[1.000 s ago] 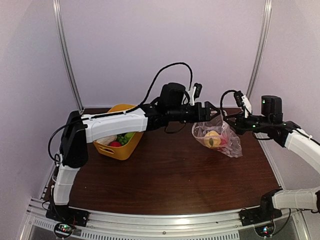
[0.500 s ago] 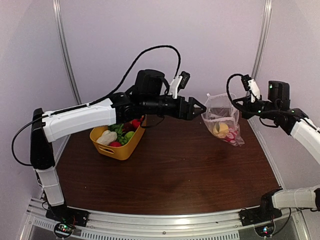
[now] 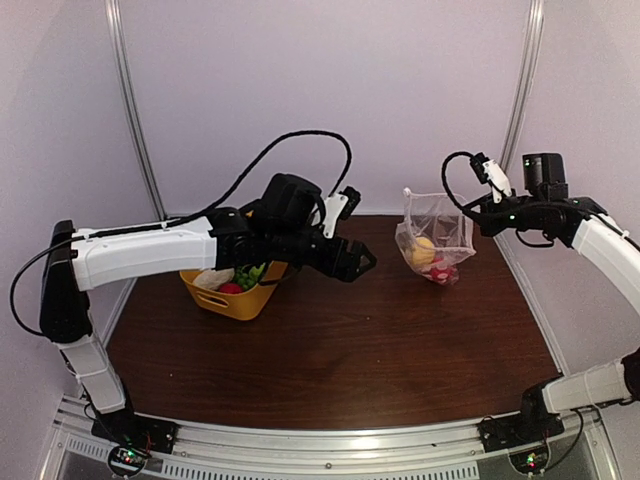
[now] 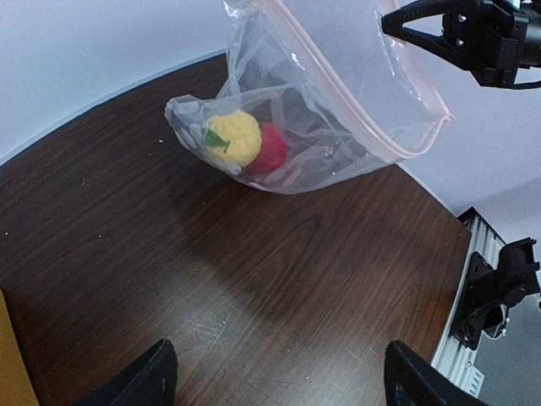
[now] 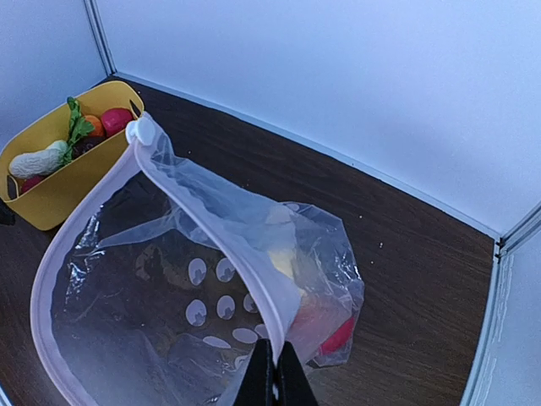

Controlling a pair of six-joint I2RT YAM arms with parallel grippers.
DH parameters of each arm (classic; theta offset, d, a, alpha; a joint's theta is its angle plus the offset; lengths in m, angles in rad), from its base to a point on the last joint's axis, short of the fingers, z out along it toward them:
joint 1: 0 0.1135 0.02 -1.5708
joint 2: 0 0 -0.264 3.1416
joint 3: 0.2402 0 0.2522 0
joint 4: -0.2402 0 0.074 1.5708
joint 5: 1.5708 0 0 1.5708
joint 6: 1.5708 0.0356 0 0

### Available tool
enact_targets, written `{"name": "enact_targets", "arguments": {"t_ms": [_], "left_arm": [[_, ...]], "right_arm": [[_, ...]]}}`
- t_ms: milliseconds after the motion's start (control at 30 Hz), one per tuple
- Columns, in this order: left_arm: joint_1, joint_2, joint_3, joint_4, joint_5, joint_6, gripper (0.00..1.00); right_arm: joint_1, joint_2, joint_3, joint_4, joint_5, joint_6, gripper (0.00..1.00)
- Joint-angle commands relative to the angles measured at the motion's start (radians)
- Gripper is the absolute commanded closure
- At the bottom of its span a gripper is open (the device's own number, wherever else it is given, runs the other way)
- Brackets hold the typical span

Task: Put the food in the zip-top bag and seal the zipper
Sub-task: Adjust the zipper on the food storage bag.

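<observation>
The right gripper (image 3: 472,213) is pinching the zip-top bag (image 3: 436,232) by its rim, dangling it at far right, while the empty, wide-spread left gripper (image 3: 362,266) is hovering between it and the food (image 3: 248,274) in the yellow tub (image 3: 238,302).

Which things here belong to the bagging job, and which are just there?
Job:
- zip-top bag, pinched by the shut right gripper
- its zipper
- yellow and red food inside it
- more food in the yellow tub
- open, empty left gripper

Not the job:
- yellow tub, only a container
- table
</observation>
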Motion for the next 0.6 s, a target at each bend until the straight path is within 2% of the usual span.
{"name": "enact_targets", "arguments": {"t_ms": [0, 167, 433, 567], "left_arm": [[0.005, -0.063, -0.001, -0.014, -0.062, 0.041, 0.14], [0.016, -0.098, -0.024, -0.068, -0.197, 0.084, 0.14], [0.108, -0.174, -0.096, -0.185, -0.331, 0.153, 0.13], [0.166, -0.197, -0.115, -0.247, -0.338, 0.15, 0.13]], "right_arm": [[0.008, -0.006, -0.022, 0.01, 0.075, -0.007, 1.0], [0.008, 0.011, -0.02, 0.002, 0.137, 0.002, 1.0], [0.008, 0.033, 0.121, 0.023, 0.458, -0.05, 1.0], [0.002, 0.072, 0.199, 0.02, 0.609, -0.113, 1.0]]}}
